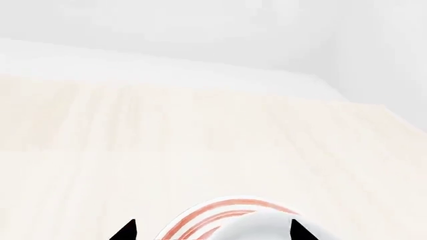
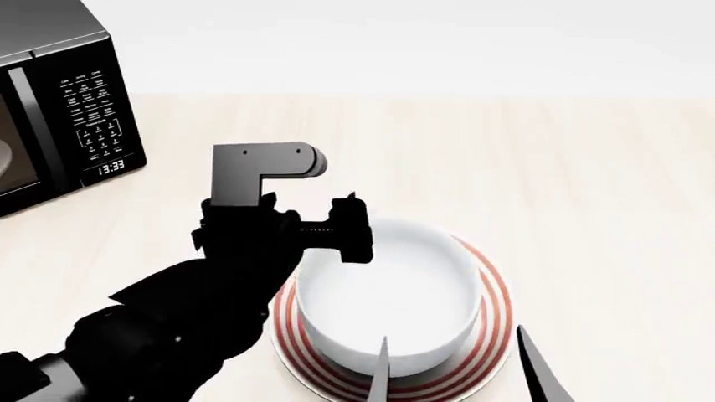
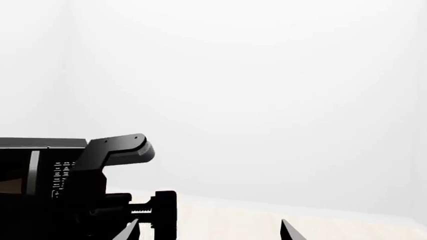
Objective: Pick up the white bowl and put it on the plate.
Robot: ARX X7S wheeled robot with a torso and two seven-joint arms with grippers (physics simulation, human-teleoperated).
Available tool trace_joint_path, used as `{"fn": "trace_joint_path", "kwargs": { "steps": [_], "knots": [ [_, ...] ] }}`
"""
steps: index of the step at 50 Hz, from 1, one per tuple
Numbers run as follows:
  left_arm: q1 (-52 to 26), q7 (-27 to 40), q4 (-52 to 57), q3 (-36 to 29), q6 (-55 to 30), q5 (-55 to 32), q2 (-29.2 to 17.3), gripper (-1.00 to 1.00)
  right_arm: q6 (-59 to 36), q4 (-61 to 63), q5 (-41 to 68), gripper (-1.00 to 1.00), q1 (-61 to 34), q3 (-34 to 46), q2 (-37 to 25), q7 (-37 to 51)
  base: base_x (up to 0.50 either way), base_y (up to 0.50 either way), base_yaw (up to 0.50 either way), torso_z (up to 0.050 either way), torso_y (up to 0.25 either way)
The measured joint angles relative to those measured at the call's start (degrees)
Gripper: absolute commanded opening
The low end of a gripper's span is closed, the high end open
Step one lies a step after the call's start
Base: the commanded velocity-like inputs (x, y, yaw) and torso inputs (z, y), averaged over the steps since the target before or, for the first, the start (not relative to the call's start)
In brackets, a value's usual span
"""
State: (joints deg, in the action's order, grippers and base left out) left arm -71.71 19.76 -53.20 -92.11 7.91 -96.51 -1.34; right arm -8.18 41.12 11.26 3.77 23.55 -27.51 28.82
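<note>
Bowl [image 2: 386,306] count: one, white, sitting on the one red-ringed plate [image 2: 491,322] on the wooden table [image 2: 604,193]. One microwave [image 2: 62,109] far left. My left gripper [image 1: 210,230] hangs spread over the bowl's rim, holding nothing. Right gripper [image 2: 453,373] open, empty.

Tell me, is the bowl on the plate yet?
Looks done: the white bowl sits on the plate, red rings showing around it. In hand: the left gripper is open astride the bowl's rim. Left: pulling that arm away. The right gripper waits open nearby.
</note>
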Motion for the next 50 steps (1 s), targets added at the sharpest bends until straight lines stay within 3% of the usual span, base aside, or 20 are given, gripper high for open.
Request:
{"fn": "trace_joint_path", "kwargs": {
  "steps": [7, 24, 43, 50],
  "knots": [
    [-0.88, 2.89, 5.13, -0.61, 3.58, 3.62, -2.15, 1.0, -0.37, 0.38, -0.3, 1.0, -0.12, 0.24, 0.02, 0.26, 0.0, 0.0, 0.0, 0.0, 0.0],
    [-2.82, 26.9, 37.64, -7.51, 12.11, 24.13, -20.34, 1.0, -4.11, 7.18, -2.02, 1.0, -0.44, 0.37, -0.84, 1.96, 0.0, 0.0, 0.0, 0.0, 0.0],
    [-1.04, 49.54, 64.07, -14.66, 10.5, 44.62, -33.16, 1.0, -8.88, 15.51, -3.73, 1.0, -1.9, 1.12, -2.06, 3.85, 0.0, 0.0, 0.0, 0.0, 0.0],
    [0.01, 56.65, 71.95, -16.48, 7.87, 51.18, -35.89, 1.0, -8.51, 17.22, -2.76, 1.0, -4.46, 4.47, -6.1, 8.8, 0.0, 0.0, 0.0, 0.0, 0.0]
  ]
}}
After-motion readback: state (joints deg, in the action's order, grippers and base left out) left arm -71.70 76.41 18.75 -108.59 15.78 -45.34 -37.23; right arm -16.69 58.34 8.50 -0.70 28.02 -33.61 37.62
